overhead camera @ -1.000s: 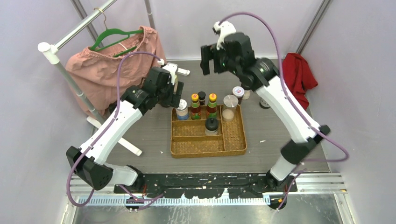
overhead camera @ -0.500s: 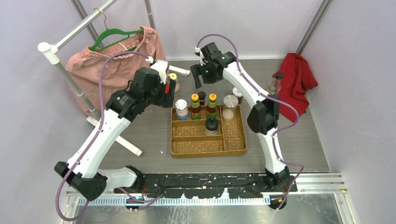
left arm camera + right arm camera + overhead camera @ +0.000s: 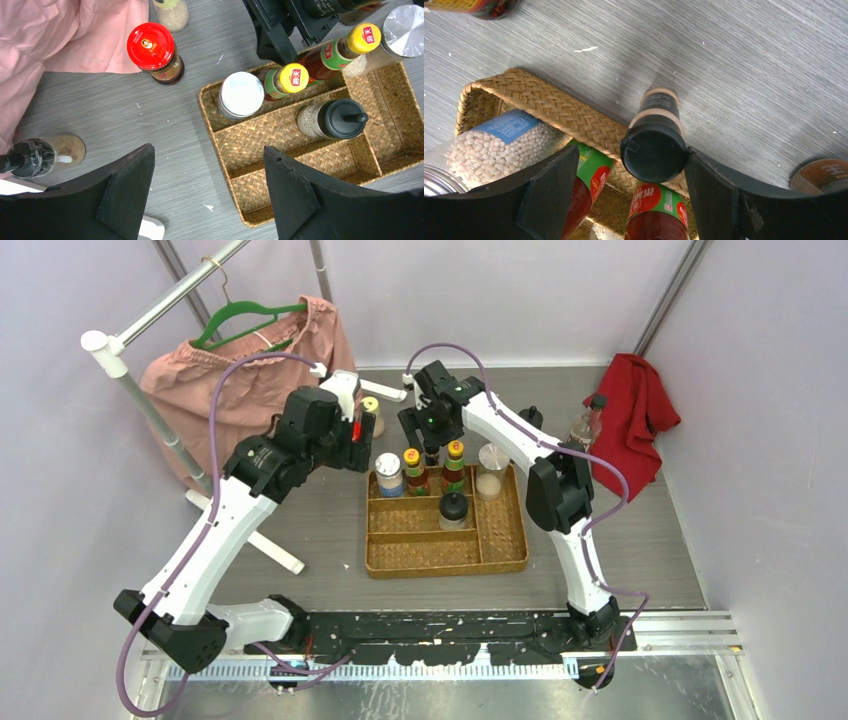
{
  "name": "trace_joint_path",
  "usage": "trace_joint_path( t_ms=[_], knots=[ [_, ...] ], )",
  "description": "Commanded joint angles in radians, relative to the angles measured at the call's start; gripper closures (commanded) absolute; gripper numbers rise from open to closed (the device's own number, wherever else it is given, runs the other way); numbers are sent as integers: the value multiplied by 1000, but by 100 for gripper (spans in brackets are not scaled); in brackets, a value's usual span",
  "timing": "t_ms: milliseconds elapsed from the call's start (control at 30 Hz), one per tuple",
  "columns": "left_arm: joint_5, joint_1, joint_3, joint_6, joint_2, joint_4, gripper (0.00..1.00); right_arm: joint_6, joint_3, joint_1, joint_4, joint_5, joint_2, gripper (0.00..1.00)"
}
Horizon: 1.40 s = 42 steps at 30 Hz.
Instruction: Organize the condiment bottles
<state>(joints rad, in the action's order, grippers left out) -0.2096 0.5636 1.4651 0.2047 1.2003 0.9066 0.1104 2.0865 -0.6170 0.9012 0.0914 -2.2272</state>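
Moved: the right arm has swung down from the upper right of the top view, and the right gripper [image 3: 631, 152] is now over the back row.
Right gripper: spread wide, 1 finger on each side of the black-capped bottle [image 3: 654, 155], not squeezing it yet.
Bottle: upright on the table, lower middle of the right wrist view, just outside the tray [image 3: 549, 107] rim.
Do it well: I think it should go lower, center the cap, and miss the 2 sauce bottles [image 3: 656, 215].
Left gripper [image 3: 207, 155]: spread, holding nothing.
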Motion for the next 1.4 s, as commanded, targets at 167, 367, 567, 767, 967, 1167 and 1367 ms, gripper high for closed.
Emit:
trace_joint_path(
  t_ms=[167, 367, 567, 767, 967, 1167, 1367],
  knots=[
    [-2, 2, -10, -14, -24, 2, 20, 18, -6, -14, -93, -88, 67, 23],
    [-2, 2, -14, -16, -28, 2, 20, 15, -14, -14, -99, -161, 62, 30],
    [-1, 2, -12, -16, -26, 2, 20, 11, -35, -14, -106, -171, 63, 36],
    [0, 2, -9, -16, -24, 3, 20, 12, -38, -12, -111, -171, 65, 42],
    [1, 2, -14, -16, -24, 1, 20, 14, -36, -11, -117, -191, 80, 49],
    [1, 2, -14, -16, -24, -1, 20, -2, 0, -9, -104, -230, 120, 50],
    [4, 2, -17, -16, -27, -3, 20, -31, 87, -6, -44, -277, 187, 50]
  ],
)
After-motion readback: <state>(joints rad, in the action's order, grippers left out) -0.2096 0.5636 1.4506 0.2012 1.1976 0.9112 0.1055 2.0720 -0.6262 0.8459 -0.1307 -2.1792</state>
